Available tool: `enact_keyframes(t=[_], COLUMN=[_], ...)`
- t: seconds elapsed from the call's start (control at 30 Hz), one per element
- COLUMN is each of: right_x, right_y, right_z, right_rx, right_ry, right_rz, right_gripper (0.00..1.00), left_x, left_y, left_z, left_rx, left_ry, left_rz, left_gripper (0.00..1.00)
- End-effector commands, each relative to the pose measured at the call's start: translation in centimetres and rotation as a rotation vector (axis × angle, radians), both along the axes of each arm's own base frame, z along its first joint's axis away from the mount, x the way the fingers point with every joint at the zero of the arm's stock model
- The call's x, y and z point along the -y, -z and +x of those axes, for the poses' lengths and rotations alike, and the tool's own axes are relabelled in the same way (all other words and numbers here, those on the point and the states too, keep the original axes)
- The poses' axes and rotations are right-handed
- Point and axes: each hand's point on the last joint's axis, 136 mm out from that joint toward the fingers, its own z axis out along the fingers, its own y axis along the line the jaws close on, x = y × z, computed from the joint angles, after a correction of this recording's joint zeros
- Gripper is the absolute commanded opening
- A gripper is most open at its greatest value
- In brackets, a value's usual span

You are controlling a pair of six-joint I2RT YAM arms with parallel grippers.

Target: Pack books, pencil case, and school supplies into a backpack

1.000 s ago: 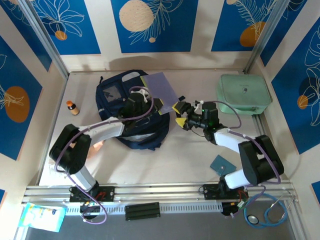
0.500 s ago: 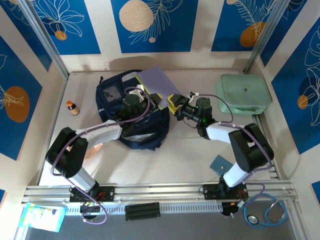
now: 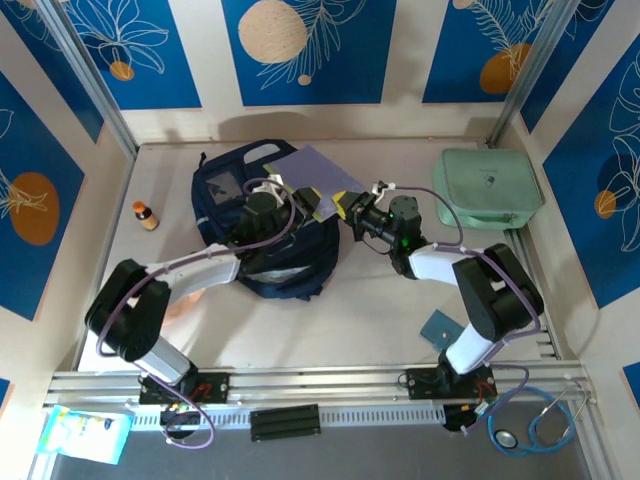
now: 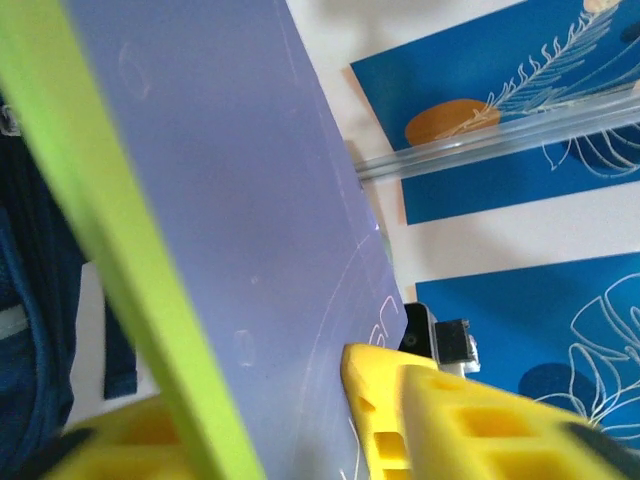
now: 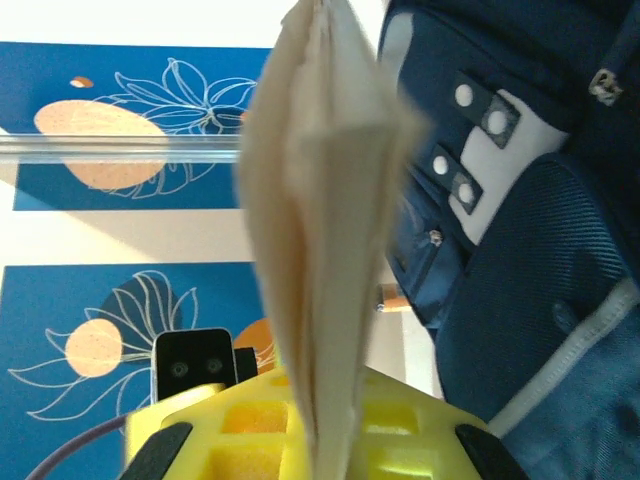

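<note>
Right gripper [image 5: 320, 405] clamped tight on the purple-covered book [image 3: 322, 172], pages sticking up out of its jaws. Left gripper [image 4: 250, 430] jaws parted, the book's cover between them. Backpack [image 3: 290, 262] under the left jaws, just beside the right.

One backpack [image 3: 298, 265], one book [image 3: 318, 175], one green case [image 3: 488, 188], one bottle [image 3: 146, 215], one teal booklet [image 3: 444, 329]
</note>
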Motion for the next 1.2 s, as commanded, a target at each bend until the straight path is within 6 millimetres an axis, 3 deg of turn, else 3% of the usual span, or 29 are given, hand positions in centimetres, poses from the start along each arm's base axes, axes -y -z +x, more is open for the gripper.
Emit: enact_keyframes(t=[0.0, 0.13, 0.27, 0.43, 0.67, 0.93, 1.17], right_x=[2.1, 5.1, 8.5, 12.2, 14.7, 15.0, 15.1], right_y=[-0.9, -1.0, -0.9, -1.9, -2.6, -1.7, -1.2], right_z=[-0.5, -1.5, -2.5, -4.1, -5.4, -5.5, -5.5], right_rx=[0.048, 0.065, 0.054, 0.063, 0.049, 0.009, -0.009], right_ry=[0.055, 0.102, 0.147, 0.201, 0.261, 0.261, 0.259], right_rz=[-0.110, -0.239, -0.349, -0.463, -0.514, -0.493, -0.488], right_gripper=[0.00, 0.00, 0.00, 0.00, 0.00, 0.00, 0.00], left_x=[-2.3, -5.3, -7.3, -6.7, -5.6, -3.7, -3.9], left_y=[0.8, 3.5, 4.4, 5.5, 9.0, 11.7, 13.6], left_z=[-0.6, -2.0, -3.2, -4.1, -4.7, -5.2, -4.6], left_rx=[-0.004, -0.032, 0.010, 0.111, 0.107, 0.059, -0.008], left_ry=[-0.018, 0.006, 0.094, 0.384, 0.684, 0.875, 0.919], left_rz=[0.142, 0.470, 0.773, 1.074, 1.389, 1.496, 1.631], left_gripper=[0.61, 0.83, 1.00, 1.00, 0.93, 0.76, 0.61])
